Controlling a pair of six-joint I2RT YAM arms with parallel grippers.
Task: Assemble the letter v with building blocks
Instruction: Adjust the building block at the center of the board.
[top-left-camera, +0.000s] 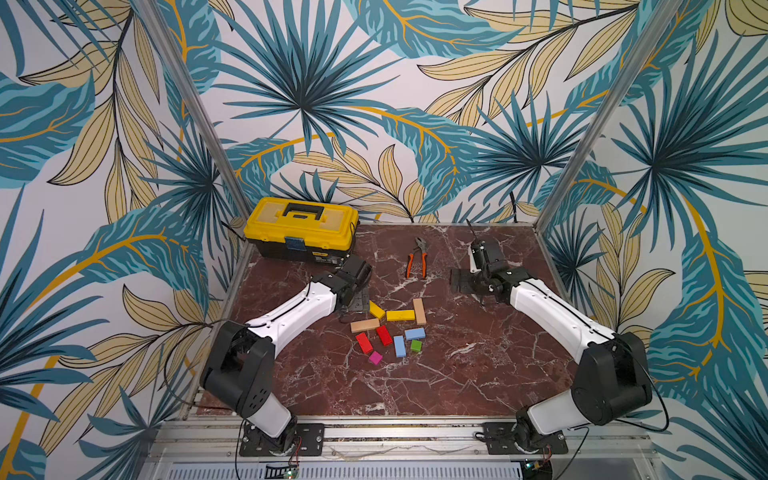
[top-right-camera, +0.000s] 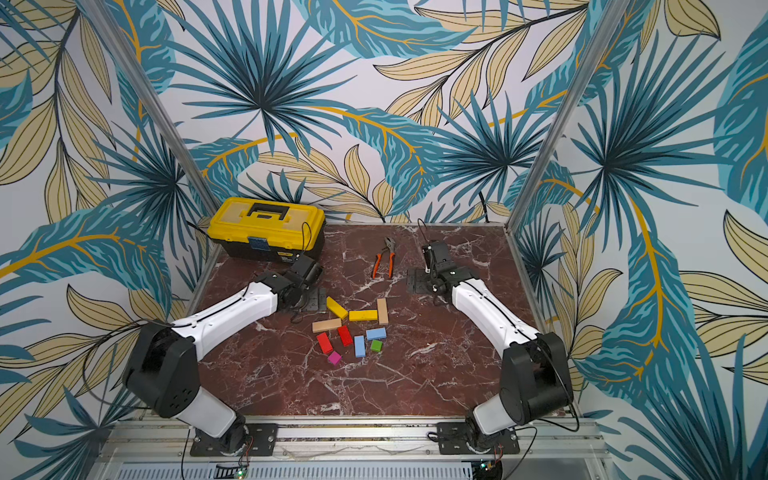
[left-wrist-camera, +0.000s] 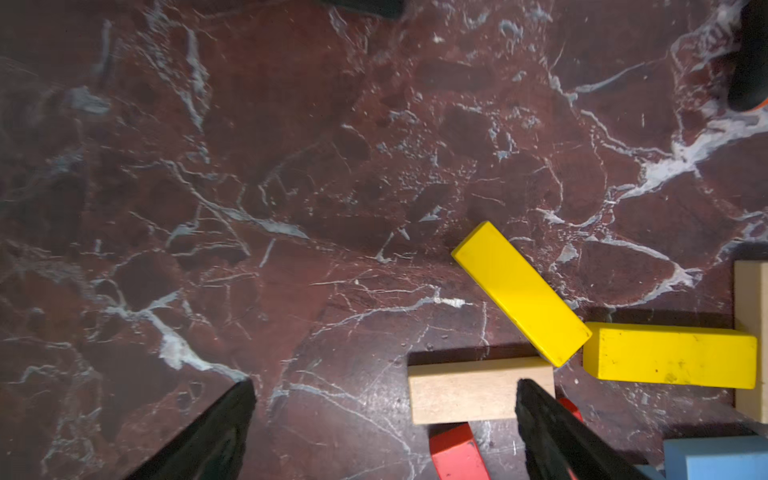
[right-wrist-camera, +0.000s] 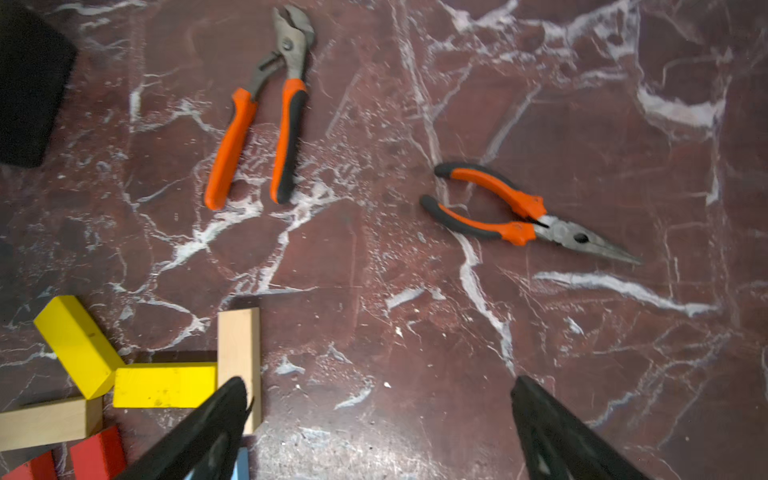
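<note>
The dark-red marbled tabletop (top-left-camera: 478, 374) lies bare from its front edge up to the heap of small coloured wooden building blocks (top-left-camera: 384, 335) at the middle; a broad bare stretch runs from the heap toward the right edge; the blocks touch or sit just apart, leaving narrow gaps; a yellow-lidded black plastic toolbox (top-left-camera: 301, 228) fills the back left corner; orange-handled slip-joint pliers (top-left-camera: 417, 257) and orange-handled long-nose pliers (right-wrist-camera: 528, 216) lie toward the back edge; the wide-spread left hand (left-wrist-camera: 384, 382) and right hand (right-wrist-camera: 379, 379) hang, the left over the heap's back left corner, the right beyond the heap's back right corner.
</note>
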